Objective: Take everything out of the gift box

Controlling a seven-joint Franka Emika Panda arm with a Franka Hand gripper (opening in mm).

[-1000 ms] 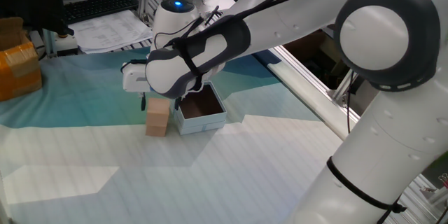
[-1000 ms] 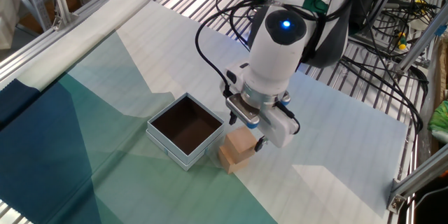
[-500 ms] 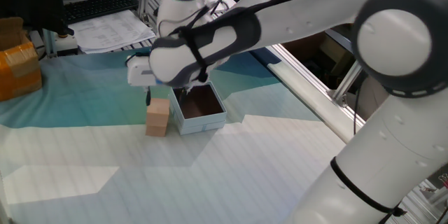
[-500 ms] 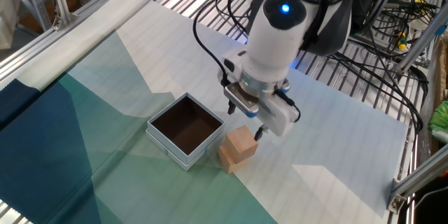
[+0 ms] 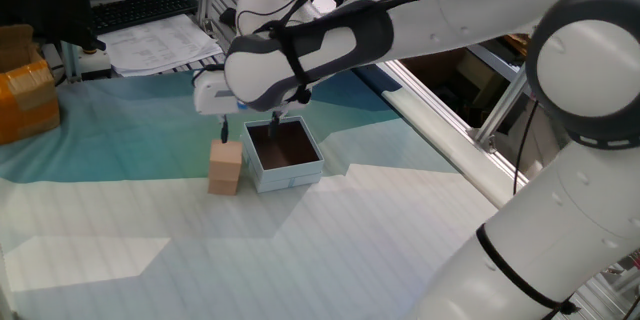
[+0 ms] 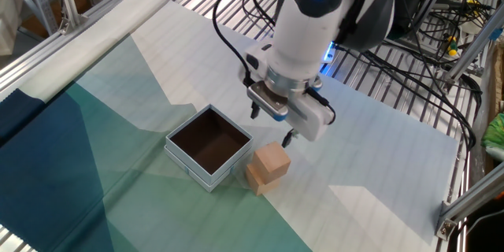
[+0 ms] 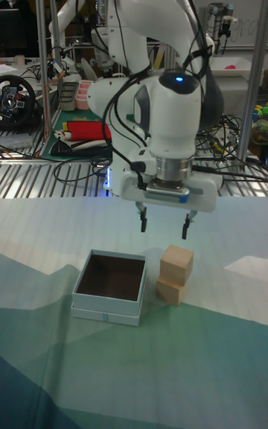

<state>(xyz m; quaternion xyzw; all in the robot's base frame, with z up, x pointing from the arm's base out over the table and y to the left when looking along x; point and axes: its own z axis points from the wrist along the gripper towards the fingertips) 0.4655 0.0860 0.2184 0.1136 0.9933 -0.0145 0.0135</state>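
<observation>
Gift box: the gift box (image 7: pixel 109 289) is sitting on the green and pale cloth (image 6: pixel 118 110) that is covering the table, toward the cloth's middle; its dark brown inside is showing bare in all three views, with no cube in it.

Cubes: two tan cubes are standing stacked just beside the box's outer wall, outside it. The upper cube (image 7: pixel 178 262) is resting on the lower cube (image 7: pixel 171 291), turned slightly askew to it. In one of the fixed views the pair is reading as one tall block (image 5: pixel 226 167) touching or nearly touching the box wall; I cannot tell which.

Gripper: the gripper (image 7: pixel 164 226) is hanging in the air above the stack and the box's near edge, well clear of both. Its two dark fingers (image 7: pixel 143 218) are standing spread apart and are holding nothing.

Arm: the white Franka arm (image 5: pixel 420 20) is reaching in over the far edge of the table, a blue light glowing on its wrist.

Background: an orange-brown carton (image 5: pixel 25 95) is sitting at the cloth's far corner.
</observation>
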